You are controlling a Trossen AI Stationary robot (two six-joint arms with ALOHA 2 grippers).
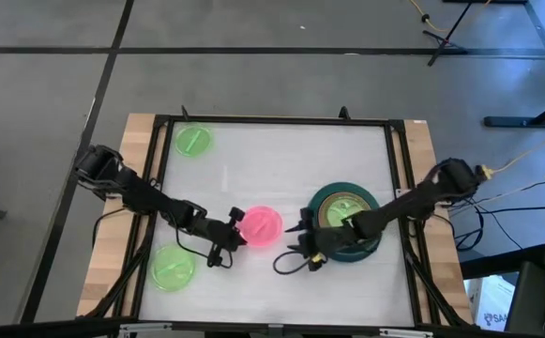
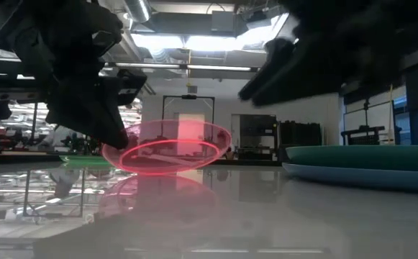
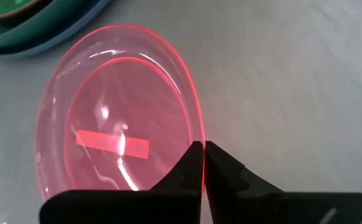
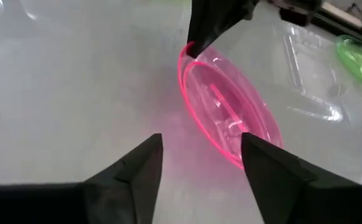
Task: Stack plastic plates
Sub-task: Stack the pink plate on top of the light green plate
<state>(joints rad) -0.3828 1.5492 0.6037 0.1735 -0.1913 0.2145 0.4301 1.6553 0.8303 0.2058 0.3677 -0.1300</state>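
A small translucent pink plate [image 1: 262, 226] is at the table's middle, held by my left gripper [image 1: 235, 228], which is shut on its left rim. In the low view the pink plate [image 2: 169, 147] is tilted just above the table. A stack [image 1: 344, 222] of large blue, dark green and smaller plates rests on the table at the right. My right gripper [image 1: 299, 249] is open and empty between the pink plate and the stack. Its fingers stand apart in the right wrist view [image 4: 202, 168]. Two lime-green plates [image 1: 193, 141] [image 1: 173, 268] lie flat at the left. My left gripper pinches the pink plate's rim [image 3: 199, 140] on the side toward the table's left, one finger on the inner face and one on the outer. The fingers come from the table's left, slanting down. The plate is tilted and seems clear of the table.
A black frame [image 1: 272, 122] borders the white table top, with wooden strips [image 1: 141, 127] outside it. There is bare table top [image 1: 281, 169] between the far lime-green plate and the stack. Cables [image 1: 286, 268] hang by the right gripper.
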